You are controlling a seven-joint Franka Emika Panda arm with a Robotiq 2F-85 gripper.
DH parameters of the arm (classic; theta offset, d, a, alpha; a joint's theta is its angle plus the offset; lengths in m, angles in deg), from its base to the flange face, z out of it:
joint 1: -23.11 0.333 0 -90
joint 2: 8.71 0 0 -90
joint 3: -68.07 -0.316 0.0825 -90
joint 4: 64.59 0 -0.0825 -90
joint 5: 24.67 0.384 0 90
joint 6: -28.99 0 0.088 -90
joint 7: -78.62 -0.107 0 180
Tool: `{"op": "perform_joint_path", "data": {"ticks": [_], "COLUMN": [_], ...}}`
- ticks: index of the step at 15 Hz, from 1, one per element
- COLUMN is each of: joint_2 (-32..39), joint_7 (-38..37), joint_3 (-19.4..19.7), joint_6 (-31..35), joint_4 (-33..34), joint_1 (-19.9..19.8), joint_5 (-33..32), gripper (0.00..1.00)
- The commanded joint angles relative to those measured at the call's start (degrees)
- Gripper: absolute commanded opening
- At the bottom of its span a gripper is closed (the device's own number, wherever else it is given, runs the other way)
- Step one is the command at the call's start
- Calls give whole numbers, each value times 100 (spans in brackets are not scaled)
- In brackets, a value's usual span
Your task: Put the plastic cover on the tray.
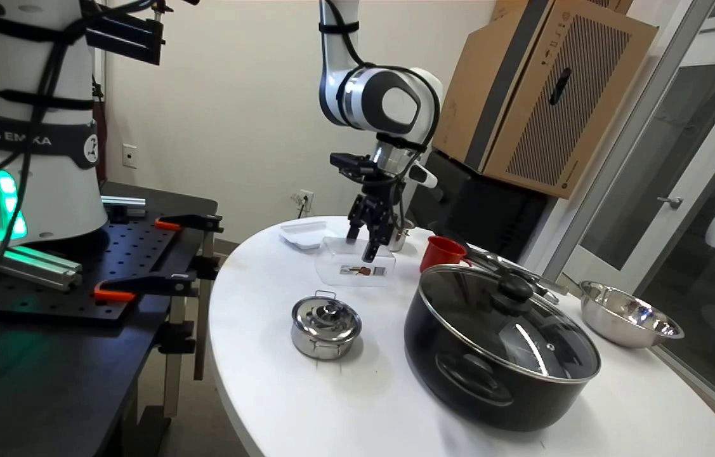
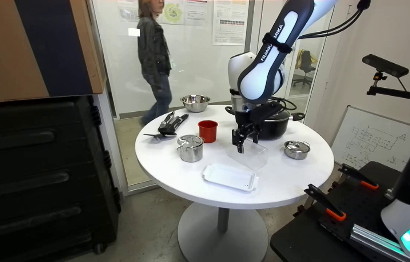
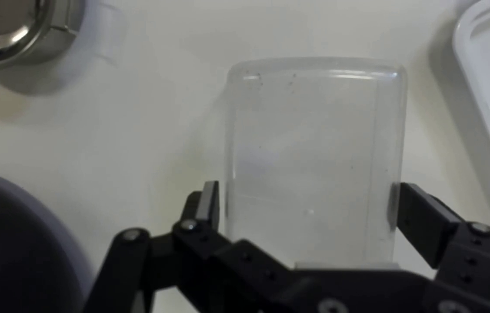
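So the plastic cover (image 3: 310,143) is sitting on the table (image 2: 288,178) right beside the tray (image 2: 228,177), not on it yet, and the gripper (image 3: 308,195) is straddling it, spread wide, nothing pinched as far as I can see. In the wrist view the tray-side finger (image 3: 423,221) looks touching or nearly touching the cover, while the finger away from the tray (image 3: 208,204) leaves a sliver of gap. Reads like the grasp step to me. I'd nudge slightly toward the tray so both sides meet the plastic evenly, then squeeze gently, cuz thin clear stuff probably bows. Next, lift enough to clear the tray's rim and twist before lowering, since the tray sits angled to the cover. Also mind the black pot (image 1: 528,400), past the cover from the tray.
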Motion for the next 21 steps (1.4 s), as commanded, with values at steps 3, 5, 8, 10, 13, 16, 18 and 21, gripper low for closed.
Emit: {"op": "perform_joint_path", "data": {"ticks": [3, 5, 8, 10, 13, 16, 18, 21], "joint_2": [196, 157, -97, -390, -990, -1468, -1609, -1592], "joint_7": [-153, -112, -36, 110, 590, 1321, 1700, 1990], "joint_3": [83, 63, 7, -70, -282, -600, -773, -985], "joint_6": [76, 84, 178, 202, -89, -583, -993, -1328], "joint_4": [129, 114, -27, -190, -474, -664, -666, -607], "joint_1": [119, 94, 41, 2, -15, -54, -5, 72], "joint_5": [-74, -31, 43, 90, 46, 112, 63, -7], "gripper": [74, 69, 65, 65, 65, 65, 65, 65]}}
